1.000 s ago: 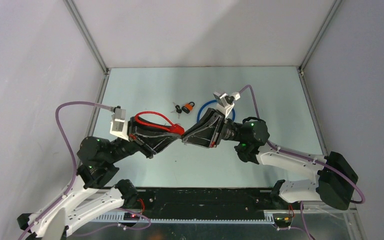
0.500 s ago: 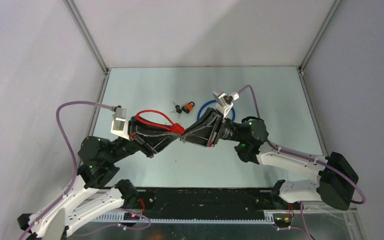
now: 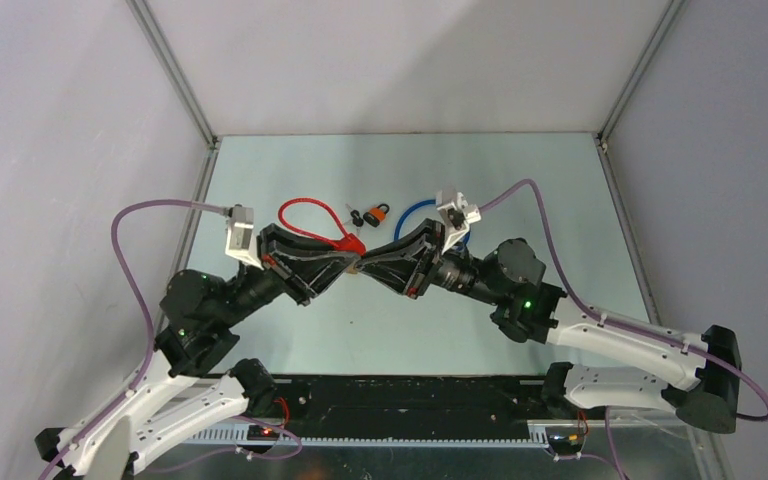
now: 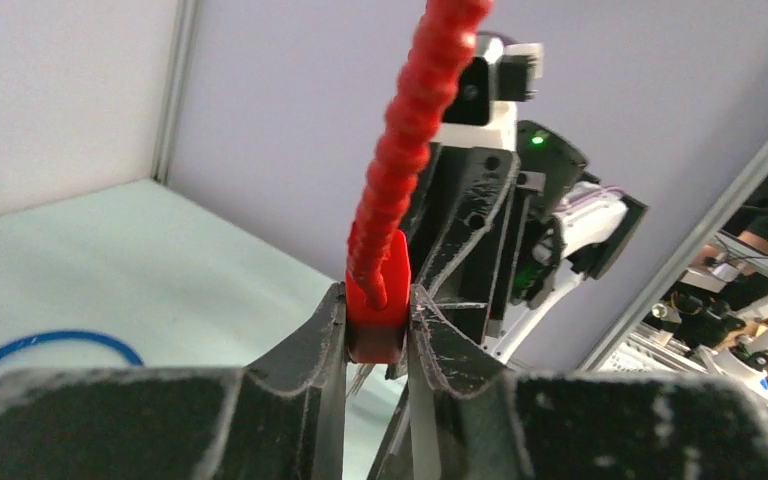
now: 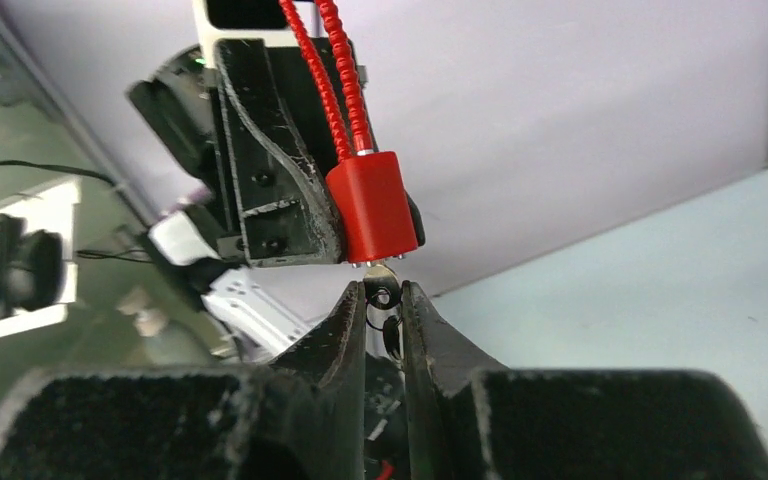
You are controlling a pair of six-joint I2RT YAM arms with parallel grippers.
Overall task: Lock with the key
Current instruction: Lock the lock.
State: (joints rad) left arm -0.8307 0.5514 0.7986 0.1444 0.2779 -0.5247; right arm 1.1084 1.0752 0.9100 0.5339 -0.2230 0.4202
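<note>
My left gripper (image 3: pixel 345 259) is shut on the red lock body (image 4: pixel 377 320), held above the table; its red ribbed cable (image 3: pixel 305 215) loops back over the table. In the right wrist view the lock body (image 5: pixel 372 206) sits just above my fingertips. My right gripper (image 3: pixel 368 266) meets the left one tip to tip and is shut on the silver key (image 5: pixel 382 289), whose head with a ring shows between the pads, its blade at the bottom of the lock.
A small orange padlock with black keys (image 3: pixel 372 214) lies on the table beyond the grippers. A blue cable loop (image 3: pixel 412 214) lies to its right, also in the left wrist view (image 4: pixel 40 345). Grey walls enclose the table.
The right arm has swung and its wrist has rolled, turning the gripper with the key. The red cable loop has shifted back and stands higher. The grippers stay tip to tip.
</note>
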